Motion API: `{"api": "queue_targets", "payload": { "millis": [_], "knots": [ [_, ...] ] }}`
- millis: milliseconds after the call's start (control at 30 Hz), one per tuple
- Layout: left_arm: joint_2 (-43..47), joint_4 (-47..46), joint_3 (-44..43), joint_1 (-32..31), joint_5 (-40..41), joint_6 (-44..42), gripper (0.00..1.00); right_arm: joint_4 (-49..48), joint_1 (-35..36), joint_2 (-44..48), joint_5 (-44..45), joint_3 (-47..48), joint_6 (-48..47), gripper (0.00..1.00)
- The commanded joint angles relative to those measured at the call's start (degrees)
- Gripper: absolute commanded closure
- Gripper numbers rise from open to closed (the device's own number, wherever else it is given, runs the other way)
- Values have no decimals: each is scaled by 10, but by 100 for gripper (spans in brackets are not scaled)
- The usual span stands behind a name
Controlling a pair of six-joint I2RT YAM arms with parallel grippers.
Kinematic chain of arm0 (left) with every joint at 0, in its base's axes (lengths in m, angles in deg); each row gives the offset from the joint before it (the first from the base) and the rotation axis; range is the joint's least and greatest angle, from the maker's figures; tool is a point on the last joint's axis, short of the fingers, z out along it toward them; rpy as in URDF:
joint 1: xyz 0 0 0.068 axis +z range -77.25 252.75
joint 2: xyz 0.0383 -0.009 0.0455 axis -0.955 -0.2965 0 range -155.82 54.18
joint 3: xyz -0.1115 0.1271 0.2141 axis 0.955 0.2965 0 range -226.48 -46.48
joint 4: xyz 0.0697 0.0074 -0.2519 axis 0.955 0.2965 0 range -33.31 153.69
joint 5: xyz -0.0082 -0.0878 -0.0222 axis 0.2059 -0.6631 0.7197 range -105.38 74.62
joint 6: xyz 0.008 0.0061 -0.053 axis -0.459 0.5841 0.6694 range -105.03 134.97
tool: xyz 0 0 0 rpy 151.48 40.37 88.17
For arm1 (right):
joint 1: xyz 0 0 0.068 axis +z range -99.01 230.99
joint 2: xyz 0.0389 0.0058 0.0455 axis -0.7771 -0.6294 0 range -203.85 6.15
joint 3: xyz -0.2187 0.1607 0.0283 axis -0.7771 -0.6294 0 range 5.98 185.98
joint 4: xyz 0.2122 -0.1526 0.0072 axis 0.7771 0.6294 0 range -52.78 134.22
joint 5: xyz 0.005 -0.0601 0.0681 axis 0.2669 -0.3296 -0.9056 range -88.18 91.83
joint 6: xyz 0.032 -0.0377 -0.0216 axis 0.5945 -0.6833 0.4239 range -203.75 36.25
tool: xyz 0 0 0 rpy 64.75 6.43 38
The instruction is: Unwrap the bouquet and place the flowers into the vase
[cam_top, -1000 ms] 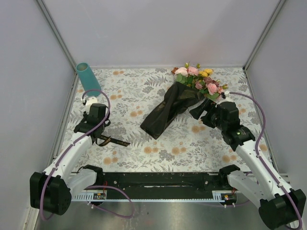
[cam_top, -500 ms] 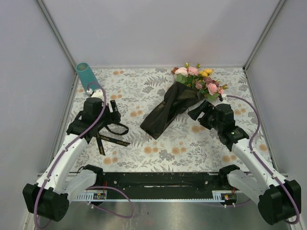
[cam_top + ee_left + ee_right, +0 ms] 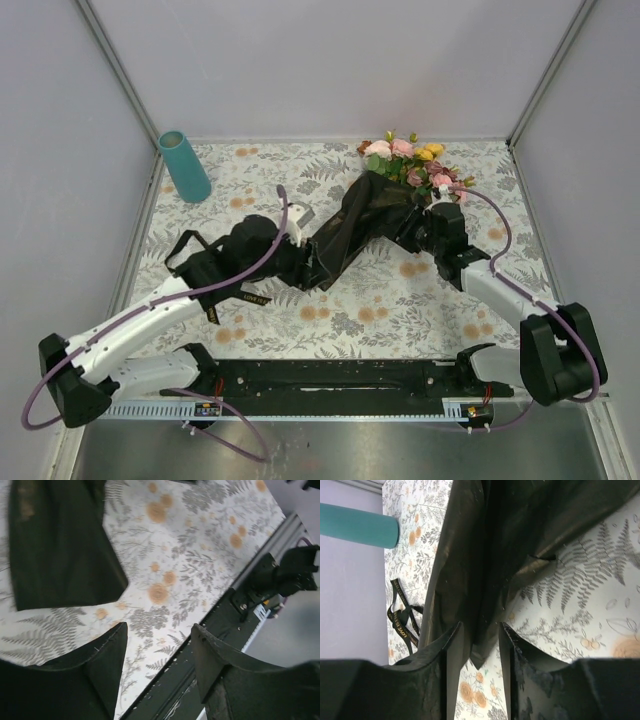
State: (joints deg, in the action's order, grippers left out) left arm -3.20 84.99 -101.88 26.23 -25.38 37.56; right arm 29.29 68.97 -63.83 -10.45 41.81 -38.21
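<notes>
1. Well, my left pincer [image 3: 159,630] is open, and the flower-printed tablecloth [image 3: 170,580] and the black rail at the table's front edge show between its two fingers.
2. From the left wrist, the near corner of the black paper [image 3: 60,545] lies just ahead of those fingertips and to one side. It is close but not between them, and I cannot see it touching either finger.
3. From above, the bouquet [image 3: 375,205] lies slantwise on the cloth. Its wrapped tail points toward the table's middle, where my left arm reaches, and its head points to the far right.
4. My right pincer [image 3: 480,626] sits at the upper part of the wrap, just below the blooms.
5. Its jaws are drawn in narrow, with a pointed fold of the paper lying in the gap. Whether they are actually pinching that fold, I cannot tell.
6. At the far right, the flowers [image 3: 415,160] spill out of the open top of the paper in pink, yellow and mauve, with green leaves.
7. At the far left corner, the vase [image 3: 185,167] stands upright, well apart from both pincers and from the bouquet.
8. On the cloth beside my left arm, the black ribbon [image 3: 235,295] lies loose, off the bundle and partly hidden by the arm.
</notes>
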Motion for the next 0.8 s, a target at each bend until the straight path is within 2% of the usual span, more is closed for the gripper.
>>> {"api": "queue_targets", "payload": {
  "millis": [0,233,367,567,767],
  "knots": [
    [-47,-90,-7,-54,-31,25,44,-84,-2,-49,-19,59,4,60],
    [-128,-105,-16,-73,29,25,53,-113,-10,-141,-22,121,14,66],
    [-152,-96,-26,-74,94,19,55,-121,-18,-193,-42,143,19,69],
    [-193,-7,-75,-69,273,-5,61,-140,-29,-242,-69,137,19,72],
    [-227,40,-99,-12,304,11,62,-153,-37,-254,-65,106,12,73]
  ]
}}
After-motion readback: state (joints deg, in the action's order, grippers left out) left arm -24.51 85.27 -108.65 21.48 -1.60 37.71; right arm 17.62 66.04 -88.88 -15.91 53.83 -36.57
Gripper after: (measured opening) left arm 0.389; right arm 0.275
